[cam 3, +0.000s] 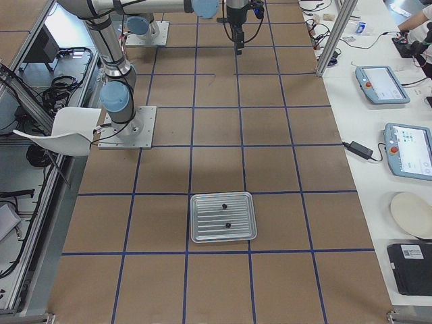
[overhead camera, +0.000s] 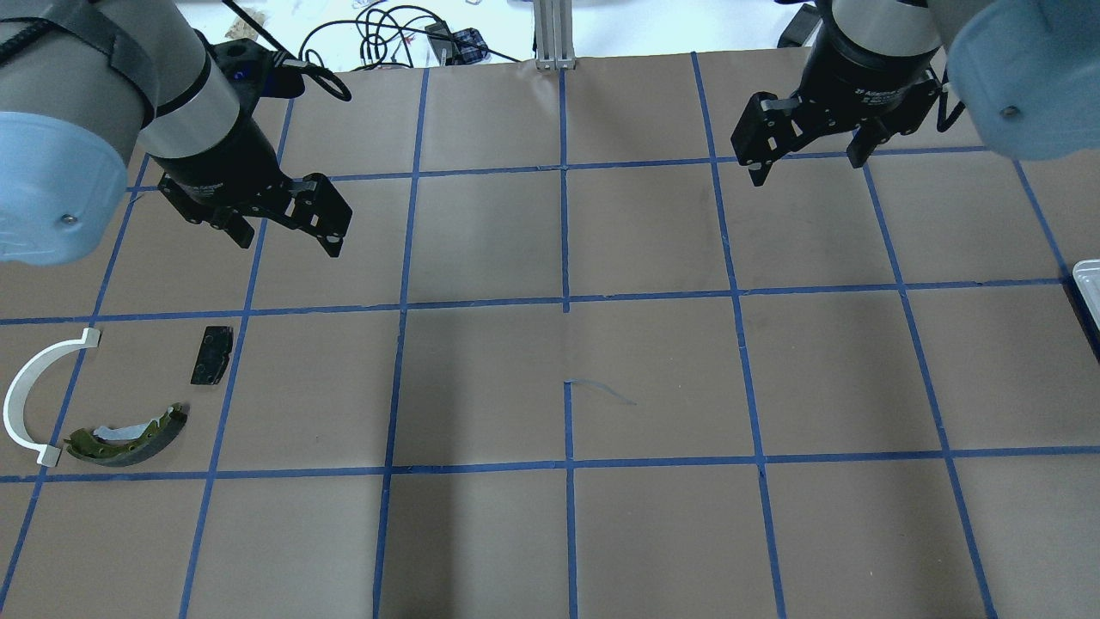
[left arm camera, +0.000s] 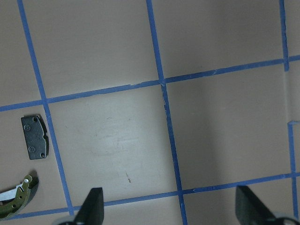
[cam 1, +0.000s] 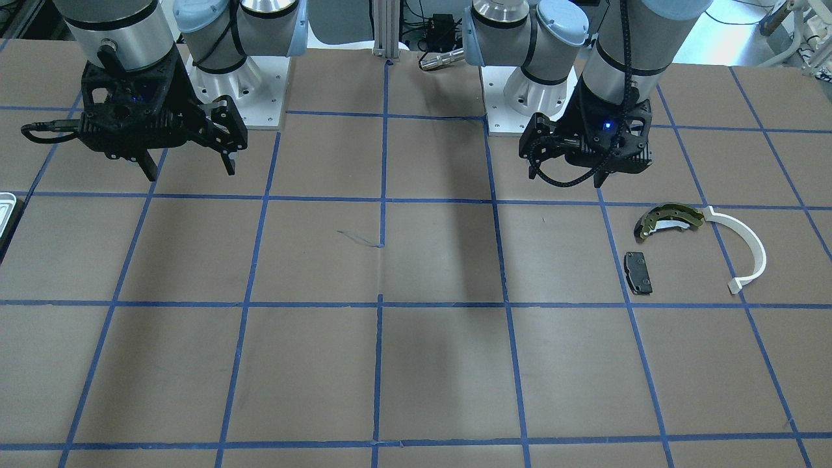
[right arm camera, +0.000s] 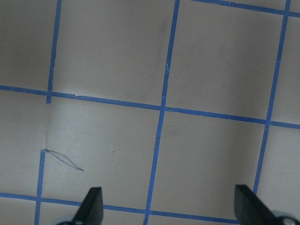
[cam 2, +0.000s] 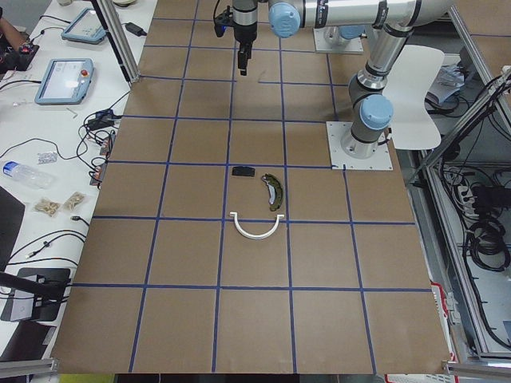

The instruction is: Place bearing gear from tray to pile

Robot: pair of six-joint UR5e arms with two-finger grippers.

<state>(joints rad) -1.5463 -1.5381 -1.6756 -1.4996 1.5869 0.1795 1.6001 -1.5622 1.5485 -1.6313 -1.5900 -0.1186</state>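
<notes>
The silvery tray (cam 3: 202, 233) lies at the table's end on my right. Two small dark round parts (cam 3: 223, 204) (cam 3: 227, 224), too small to identify, sit on it. Only the tray's edge shows in the overhead view (overhead camera: 1090, 288) and the front view (cam 1: 5, 209). The pile is an olive brake shoe (overhead camera: 129, 438), a white arc strip (overhead camera: 26, 387) and a dark pad (overhead camera: 211, 354). My left gripper (overhead camera: 290, 243) is open and empty, hovering beside the pile. My right gripper (overhead camera: 805, 170) is open and empty, well away from the tray.
The table is brown paper with a blue tape grid. A loose curl of tape (overhead camera: 601, 391) lies near the middle. The arm base plates (cam 1: 240, 91) (cam 1: 520, 110) stand on the robot's side.
</notes>
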